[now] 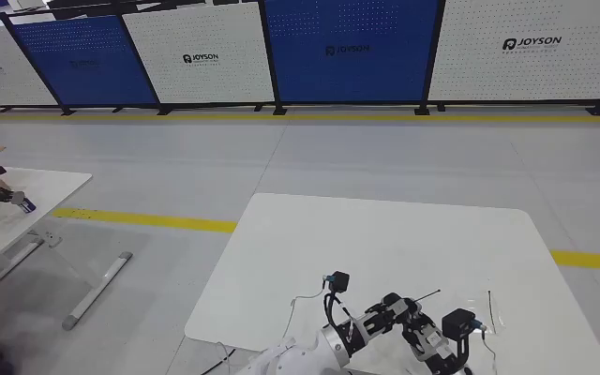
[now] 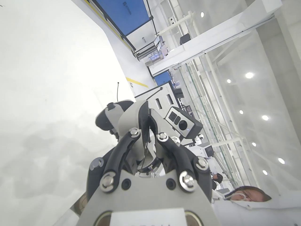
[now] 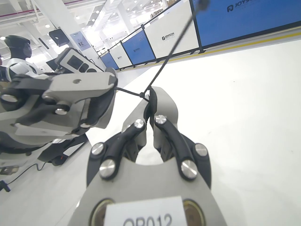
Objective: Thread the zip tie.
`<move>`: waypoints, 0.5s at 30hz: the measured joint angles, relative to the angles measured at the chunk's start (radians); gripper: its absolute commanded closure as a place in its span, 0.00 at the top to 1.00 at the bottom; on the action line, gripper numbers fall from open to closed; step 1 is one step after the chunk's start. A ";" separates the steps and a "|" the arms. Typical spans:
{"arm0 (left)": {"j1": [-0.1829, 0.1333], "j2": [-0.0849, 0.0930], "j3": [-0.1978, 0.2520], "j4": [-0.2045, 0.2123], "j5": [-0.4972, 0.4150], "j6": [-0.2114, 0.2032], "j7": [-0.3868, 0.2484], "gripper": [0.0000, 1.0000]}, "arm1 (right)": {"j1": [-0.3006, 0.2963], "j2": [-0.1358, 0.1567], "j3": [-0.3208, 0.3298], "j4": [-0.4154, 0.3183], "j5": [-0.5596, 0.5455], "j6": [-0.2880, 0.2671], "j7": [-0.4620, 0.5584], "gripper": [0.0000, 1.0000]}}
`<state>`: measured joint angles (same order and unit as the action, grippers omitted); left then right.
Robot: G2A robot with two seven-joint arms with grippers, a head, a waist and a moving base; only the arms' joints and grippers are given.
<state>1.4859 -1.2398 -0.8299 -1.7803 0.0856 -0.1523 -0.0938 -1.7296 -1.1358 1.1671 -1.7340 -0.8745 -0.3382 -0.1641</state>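
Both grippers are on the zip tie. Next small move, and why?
Probably curl the left gripper toward the free head end: the zip tie runs from the left gripper past the shut right gripper and sticks out straight, with no loop formed yet.

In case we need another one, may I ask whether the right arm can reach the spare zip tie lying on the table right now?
Probably not yet: the right claw is shut on the held zip tie, shared with the left claw. The spare zip tie lies in or under a clear plastic bag on the table.
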 measured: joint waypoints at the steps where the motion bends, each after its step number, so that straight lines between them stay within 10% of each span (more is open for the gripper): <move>1: 0.001 0.000 0.000 -0.002 0.001 -0.007 -0.003 0.00 | 0.002 -0.001 -0.002 0.002 -0.001 0.001 0.001 0.00; 15: 0.025 0.011 -0.023 -0.024 -0.015 -0.110 -0.028 0.00 | 0.011 -0.008 -0.016 0.017 -0.014 -0.002 -0.001 0.00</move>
<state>1.5113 -1.2292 -0.8527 -1.8043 0.0707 -0.2625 -0.1217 -1.7185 -1.1436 1.1511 -1.7165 -0.8885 -0.3401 -0.1647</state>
